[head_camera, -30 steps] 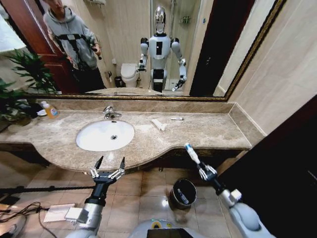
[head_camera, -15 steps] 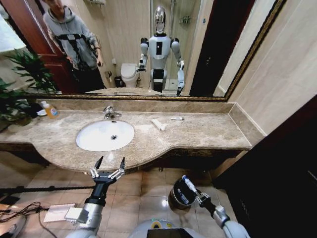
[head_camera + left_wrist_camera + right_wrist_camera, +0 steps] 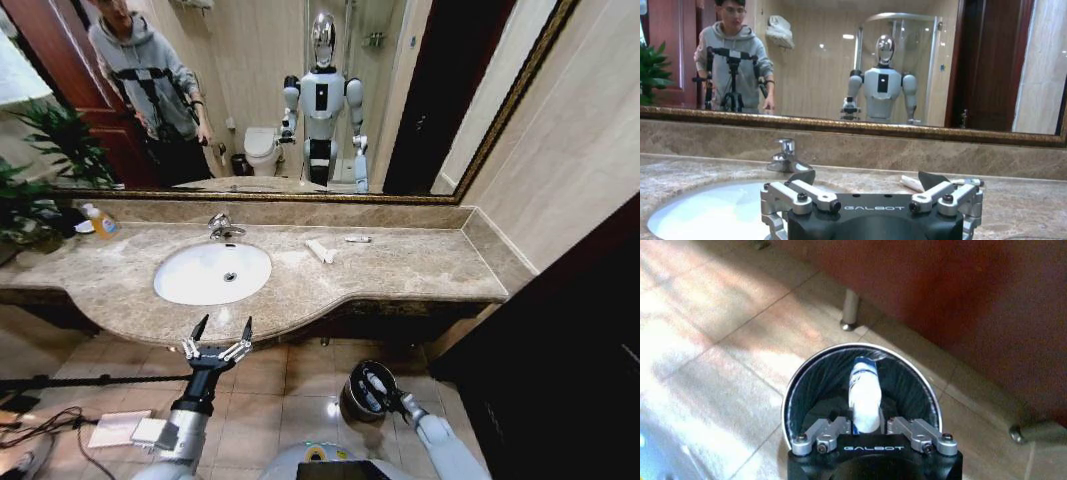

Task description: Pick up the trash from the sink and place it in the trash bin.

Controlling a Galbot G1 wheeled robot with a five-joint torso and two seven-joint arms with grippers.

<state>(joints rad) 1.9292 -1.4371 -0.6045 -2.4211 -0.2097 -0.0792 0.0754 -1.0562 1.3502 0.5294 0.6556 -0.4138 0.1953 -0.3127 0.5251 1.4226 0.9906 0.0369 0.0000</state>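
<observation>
My right gripper [image 3: 867, 427] is shut on a piece of trash, a white tube with a blue end [image 3: 863, 390], held pointing down into the mouth of the round dark trash bin [image 3: 812, 385]. From the head view the trash bin [image 3: 358, 405] stands on the floor below the counter's front edge, with the right gripper [image 3: 388, 395] at its rim. Two more white pieces of trash [image 3: 320, 250] lie on the countertop to the right of the white oval sink [image 3: 212, 272]. My left gripper [image 3: 220, 335] hovers open in front of the counter, level with the sink [image 3: 707, 212].
A chrome faucet [image 3: 222, 228] stands behind the basin, and an orange soap bottle [image 3: 100, 221] sits at the far left of the marble countertop [image 3: 420, 270]. A dark cabinet [image 3: 560, 340] stands close on the right. Cables and a box [image 3: 115, 428] lie on the floor to the left.
My right arm has come down from counter-edge height with the tube, which now points into the bin. The left arm has not moved.
</observation>
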